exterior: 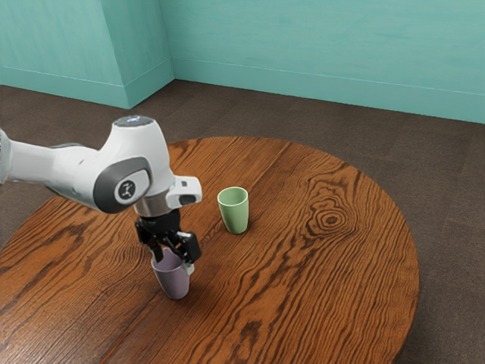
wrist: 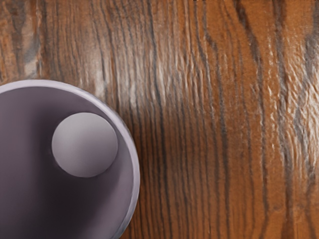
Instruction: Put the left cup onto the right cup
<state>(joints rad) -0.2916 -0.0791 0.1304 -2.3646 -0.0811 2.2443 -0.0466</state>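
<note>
A round brown wooden bench (exterior: 326, 265) holds two cups. The purple cup (exterior: 174, 283) is the one on the exterior view's left, close to the middle of the bench. It stands upright with its open top facing up, and it looks to sit on the wood. The green cup (exterior: 233, 210) is on the exterior view's right and a bit farther back. It stands upright too, and it is near the purple cup but not touching it. The white arm (exterior: 68, 171) comes in from the exterior view's left and bends down over the purple cup. The black hand (exterior: 171, 258) is right at the top rim of the purple cup and covers part of it. I cannot tell if the hand is wide, narrow, or holding the cup. In the wrist view the purple cup is seen from above, very close under the hand. You can look down inside it and see its pale round bottom (wrist: 84, 144). Beside the cup there is bare wood with dark wavy lines. Around the bench there is a dark brown floor (exterior: 424, 152), and behind it there is a blue-green wall (exterior: 303, 38).
</note>
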